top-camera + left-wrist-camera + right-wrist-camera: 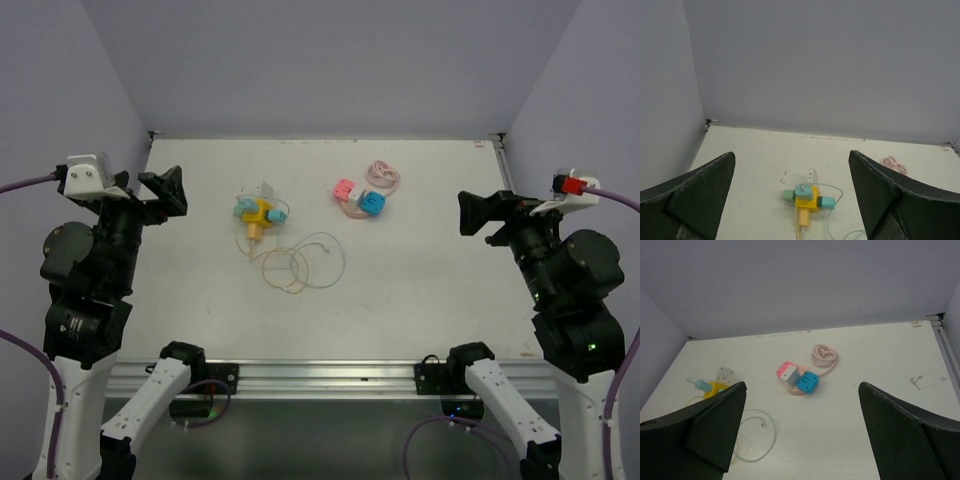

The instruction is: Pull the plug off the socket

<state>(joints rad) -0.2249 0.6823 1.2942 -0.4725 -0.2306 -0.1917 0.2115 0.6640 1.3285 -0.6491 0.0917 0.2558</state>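
In the top view, the left jaws are hanging at the left edge of the frame and the right jaws at the right edge. Both are spread wide, grasping nothing, well apart from everything on the white tabletop (430,290). Left of centre a yellow socket cube (261,212) is lying with a teal plug (278,214) sitting in its right face and a white adapter (266,190) just above it. Thin cable loops (305,262) are trailing toward the lower middle. To the upper right, a pink plug (344,189) and a blue plug (373,203) are sitting together, beside a pink cable coil (384,178).

In the left wrist view, the 2 dark fingers (700,200) are standing wide apart at the lower corners. The socket cube (806,202) is showing between them at bottom centre, plugs projecting left and right.

In the right wrist view, the fingers (900,440) are likewise gaping. The pink plug (785,371) and blue plug (807,381) are lying mid-frame, the coil (823,356) above them, the yellow cube (715,387) at the left.
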